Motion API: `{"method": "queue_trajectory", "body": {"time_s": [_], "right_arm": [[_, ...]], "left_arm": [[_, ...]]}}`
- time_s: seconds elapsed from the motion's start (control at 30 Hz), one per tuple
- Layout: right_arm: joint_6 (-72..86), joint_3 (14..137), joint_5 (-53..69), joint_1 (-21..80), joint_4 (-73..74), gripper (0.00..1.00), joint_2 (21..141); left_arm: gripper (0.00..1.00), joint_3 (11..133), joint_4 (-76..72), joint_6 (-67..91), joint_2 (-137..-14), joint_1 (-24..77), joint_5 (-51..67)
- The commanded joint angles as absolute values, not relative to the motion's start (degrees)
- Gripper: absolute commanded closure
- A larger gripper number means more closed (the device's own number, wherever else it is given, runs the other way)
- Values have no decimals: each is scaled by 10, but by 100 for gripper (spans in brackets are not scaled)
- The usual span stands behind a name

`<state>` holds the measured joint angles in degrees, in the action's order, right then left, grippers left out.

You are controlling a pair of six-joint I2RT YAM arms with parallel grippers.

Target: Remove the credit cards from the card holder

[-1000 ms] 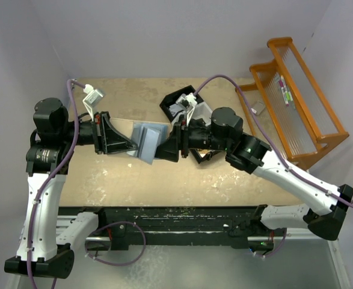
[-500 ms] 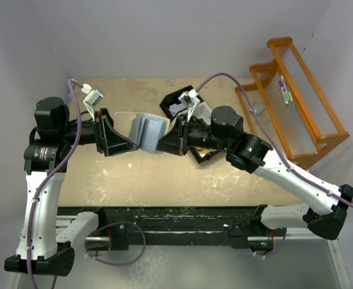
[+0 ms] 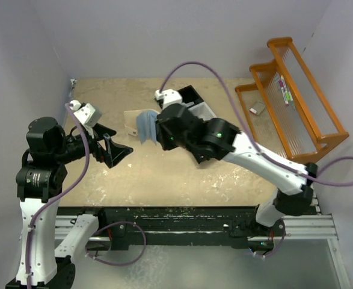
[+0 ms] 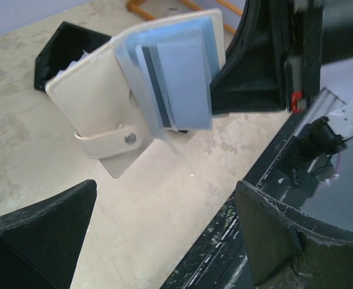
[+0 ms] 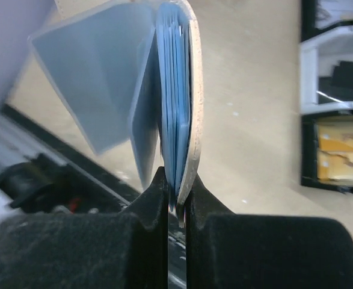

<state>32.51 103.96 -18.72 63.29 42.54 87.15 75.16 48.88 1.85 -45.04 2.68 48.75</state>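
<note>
The card holder (image 3: 134, 120) hangs in the air above the table's middle, tan cover outward with a snap strap, pale blue leaves fanned open. My right gripper (image 3: 156, 129) is shut on its right edge, and its fingers (image 5: 158, 198) pinch the cover and leaves together. Credit cards (image 4: 185, 78) sit in the blue sleeves, one showing a dark stripe. My left gripper (image 3: 119, 152) stands wide open a short way to the left of the holder and nearer the front, touching nothing. In the left wrist view the card holder (image 4: 101, 102) is ahead of my empty left gripper (image 4: 164, 232).
A black three-compartment tray (image 3: 195, 103) with papers lies behind the right arm, also seen as the tray (image 5: 335, 120) at the right. An orange wooden rack (image 3: 296, 90) stands at the far right with a small grey item (image 3: 257, 108) beside it. The black rail (image 3: 182, 217) runs along the table's near edge.
The right gripper closed on the card holder, and the left gripper let go and drew back to the left. The right arm then swung the holder a little farther back.
</note>
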Motion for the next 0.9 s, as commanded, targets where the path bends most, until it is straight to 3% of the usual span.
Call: {"method": "queue_trajectory", "body": {"time_s": [0.0,0.3,0.57,0.87], "right_arm": [[320,1125,-396,667,613,100,957],[333,1161,-472,685,683,100,1004],[285,1100,-328,686,576,100,925],[275,1113,-245,686,535,100,910]], "left_arm": [[1,730,475,-34,-454,27,422],[1,717,482,-42,-448,27,426],[1,704,480,-19,-455,27,460],[1,652,411,149,-471,27,550]]}}
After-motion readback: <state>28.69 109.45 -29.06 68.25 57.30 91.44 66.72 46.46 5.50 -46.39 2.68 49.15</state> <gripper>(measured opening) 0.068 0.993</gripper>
